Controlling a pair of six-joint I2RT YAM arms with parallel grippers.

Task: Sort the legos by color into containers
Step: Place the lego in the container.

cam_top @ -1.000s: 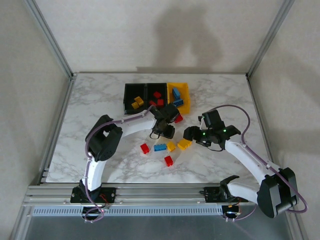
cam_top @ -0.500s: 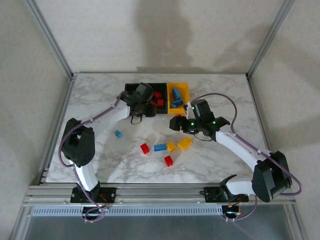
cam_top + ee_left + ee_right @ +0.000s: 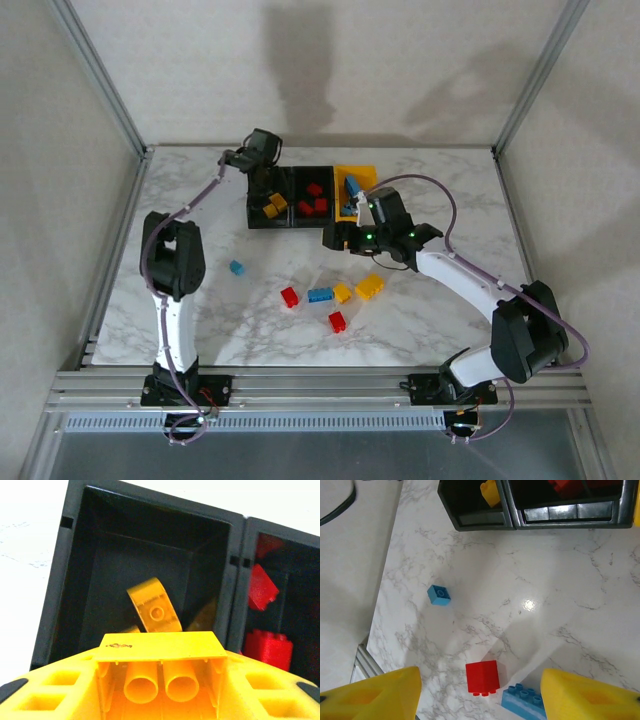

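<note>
The left gripper (image 3: 262,150) hung over the left black bin (image 3: 254,208), its jaws closed on a yellow brick (image 3: 160,652) held studs-down, so the hollow tubes of its underside faced the wrist camera. Directly beneath lay other yellow bricks (image 3: 152,611) already in that bin. The middle black bin (image 3: 296,220) held red bricks (image 3: 314,198), and the yellow bin (image 3: 371,178) held blue bricks (image 3: 352,188). The step in hand appeared to be dropping the yellow brick, and the next move called only for the jaws to part while the brick sat clear of the divider wall. The right gripper (image 3: 338,238) hovered over the marble table (image 3: 200,320) just in front of the bins, jaws wide apart and empty. Below it lay a red brick (image 3: 482,677), a long blue brick (image 3: 522,700) and, farther off, a small blue brick (image 3: 439,594), any of which seemed a likely next pick.
</note>
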